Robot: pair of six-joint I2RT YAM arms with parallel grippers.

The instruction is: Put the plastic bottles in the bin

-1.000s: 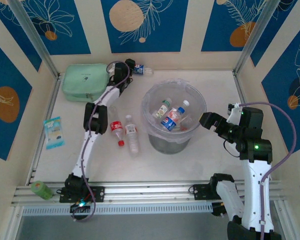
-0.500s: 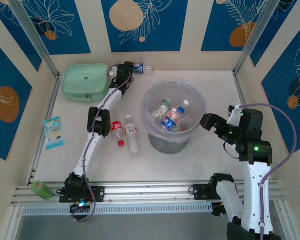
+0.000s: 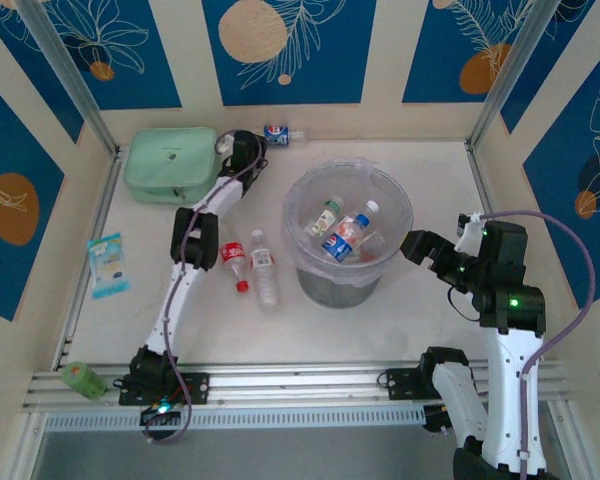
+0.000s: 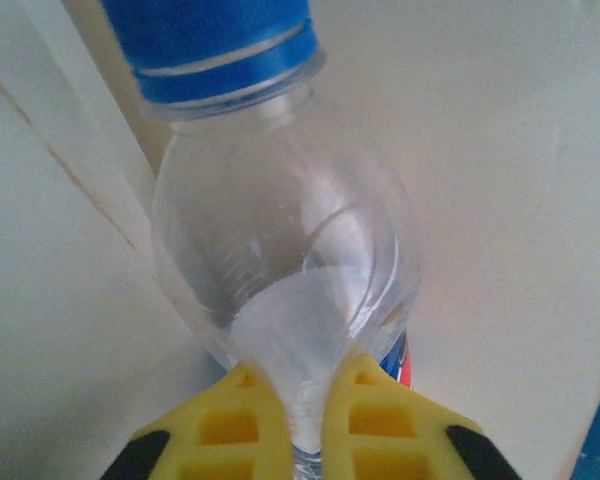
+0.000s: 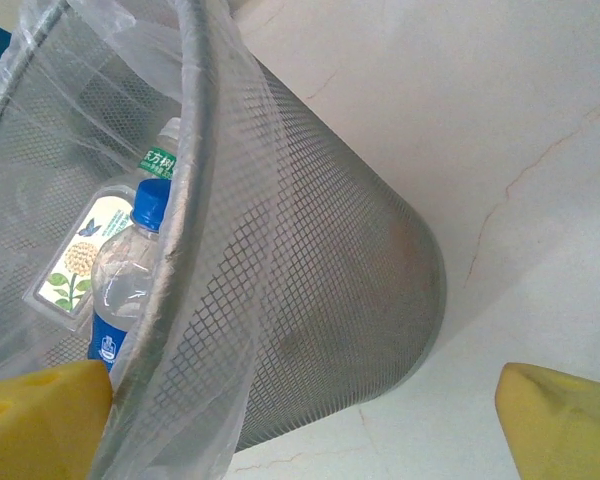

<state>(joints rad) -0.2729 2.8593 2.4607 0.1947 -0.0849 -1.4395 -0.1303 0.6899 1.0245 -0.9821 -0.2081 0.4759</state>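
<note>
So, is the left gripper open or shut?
Shut on the bottle: in the wrist view the left gripper's yellow fingers squeeze its clear wall almost flat between them.

The pale table (image 3: pixel 380 330) carries the bin (image 3: pixel 330 285), 2 bottles (image 3: pixel 266 276) lying beside it, a green pouch (image 3: pixel 170 163) and a blue packet (image 3: pixel 108 264).

Bright, even light leaves only faint shadows, while the bottle (image 4: pixel 280 260) close to the left wrist camera looks blurred.
</note>
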